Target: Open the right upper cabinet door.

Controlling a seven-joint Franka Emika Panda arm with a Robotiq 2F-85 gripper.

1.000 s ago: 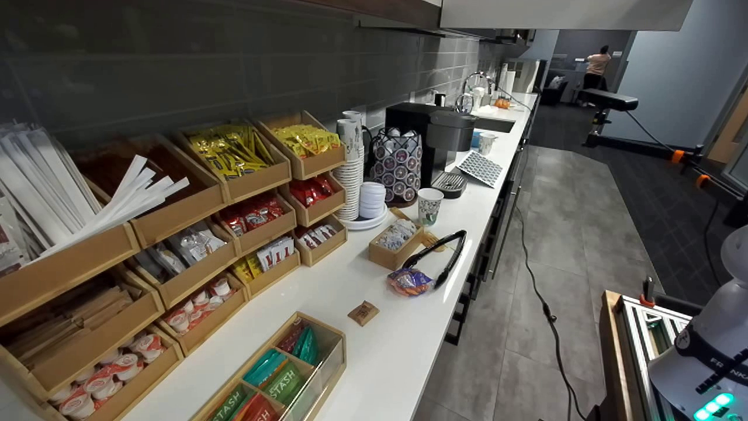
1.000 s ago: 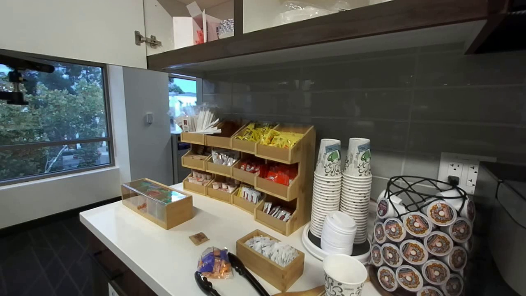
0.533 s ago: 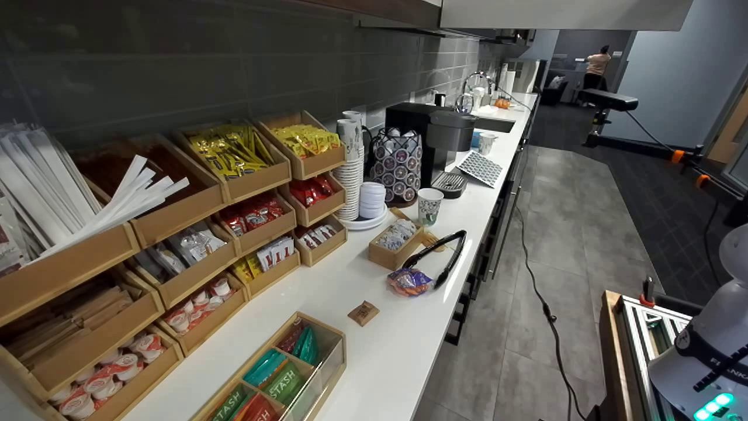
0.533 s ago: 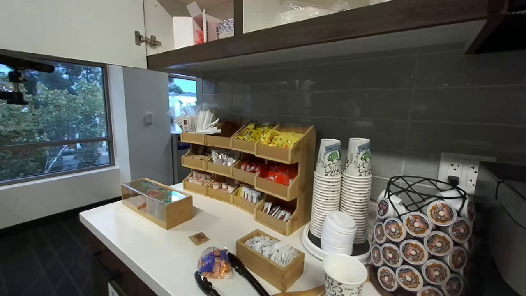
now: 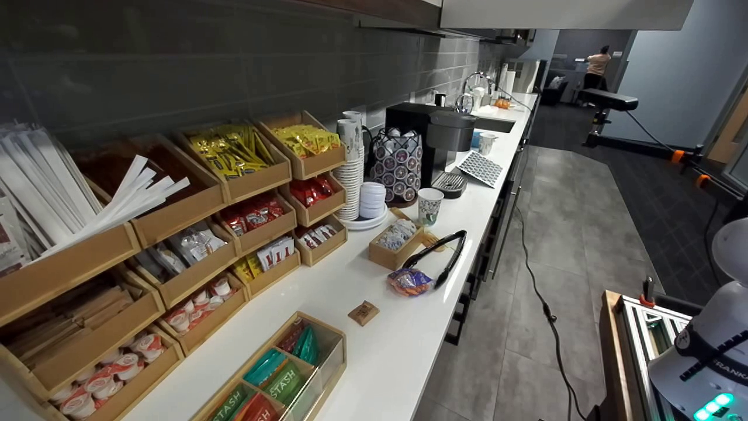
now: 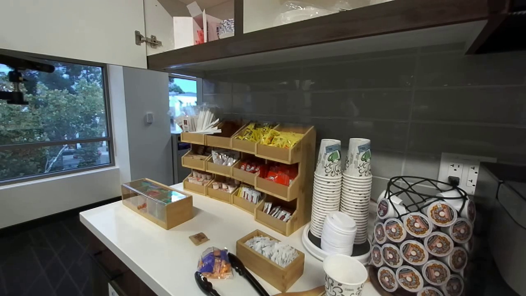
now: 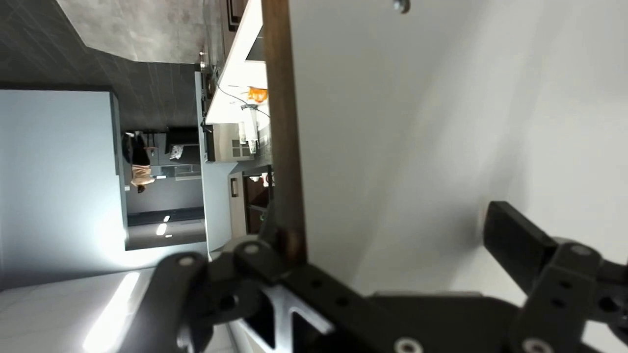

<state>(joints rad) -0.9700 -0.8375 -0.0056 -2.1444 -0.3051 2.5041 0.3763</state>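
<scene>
- One claw, spread and empty, sits beside a pale panel, probably to push.
- In an exterior view, the door juts right, apparently open.

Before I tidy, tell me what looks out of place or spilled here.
A brown packet lies alone on the counter, outside the bins, so it looks strayed. Open tongs lie with a bag between their tips, an odd spot to leave either. I see no spill.
</scene>
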